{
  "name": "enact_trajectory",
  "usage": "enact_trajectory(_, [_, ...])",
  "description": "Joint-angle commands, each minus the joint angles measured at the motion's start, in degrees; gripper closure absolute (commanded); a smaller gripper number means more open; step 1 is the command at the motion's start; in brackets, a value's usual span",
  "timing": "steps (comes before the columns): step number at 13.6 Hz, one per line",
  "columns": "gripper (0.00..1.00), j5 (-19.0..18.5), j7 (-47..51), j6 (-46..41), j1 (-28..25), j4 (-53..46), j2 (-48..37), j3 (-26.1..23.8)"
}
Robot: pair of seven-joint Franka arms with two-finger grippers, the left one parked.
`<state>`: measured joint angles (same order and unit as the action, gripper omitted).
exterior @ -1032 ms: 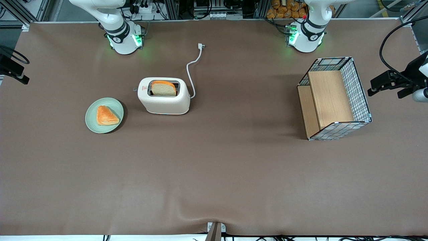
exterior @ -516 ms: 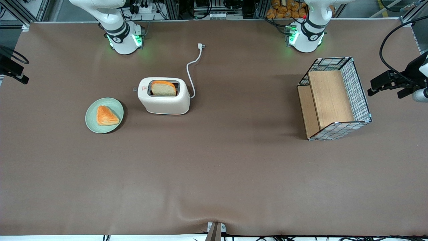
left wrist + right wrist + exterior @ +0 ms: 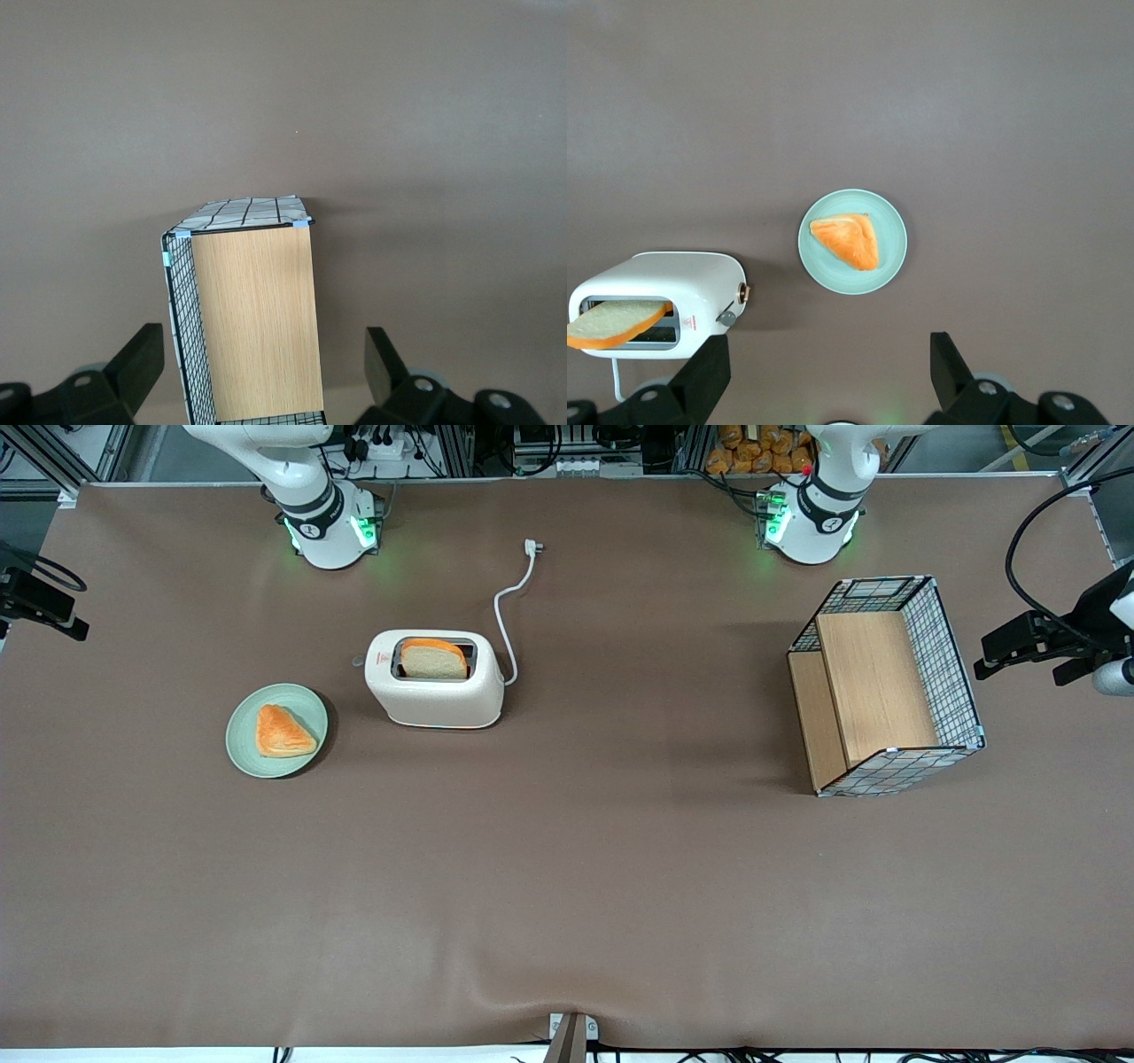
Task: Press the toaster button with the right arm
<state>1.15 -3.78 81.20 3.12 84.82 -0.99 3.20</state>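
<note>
One slice of bread (image 3: pixel 433 660) sits up in the toaster (image 3: pixel 434 680) slot, so the toaster button (image 3: pixel 726 317), a small grey tab on the narrow end facing the green plate (image 3: pixel 276 731), looks unpressed. Compared with a second ago the right arm's end effector (image 3: pixel 830 376) has shifted slightly at the working arm's end of the worktop (image 3: pixel 567 868), high above the plate and well apart from the toaster. Its fingers are spread wide and hold nothing, so the approach has barely begun.

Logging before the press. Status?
Tool open, high above the plate. Toaster upright, bread in slot; button untouched. Nothing blocking.
</note>
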Motion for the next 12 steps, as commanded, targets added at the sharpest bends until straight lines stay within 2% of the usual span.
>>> enact_trajectory(1, [0.00, 0.34, 0.26, -0.52, 0.13, 1.22, 0.11, -0.12])
enact_trajectory(5, [0.00, 1.05, 0.70, -1.48, -0.31, 4.64, -0.06, -0.21])
enact_trajectory(6, [0.07, 2.53, 0.79, -2.62, -0.22, 5.79, -0.24, -0.21])
enact_trajectory(7, [0.18, 3.67, 0.88, -3.85, -0.05, 6.93, -0.50, -0.21])
enact_trajectory(8, [0.38, 4.03, 0.88, -4.29, -0.04, 8.85, -1.03, -0.21])
enact_trajectory(11, [0.85, 4.65, 0.97, -4.39, -0.31, 12.99, -2.70, -0.21])
enact_trajectory(12, [0.94, 5.17, 1.05, -4.21, -0.31, 14.83, -3.31, -0.21])
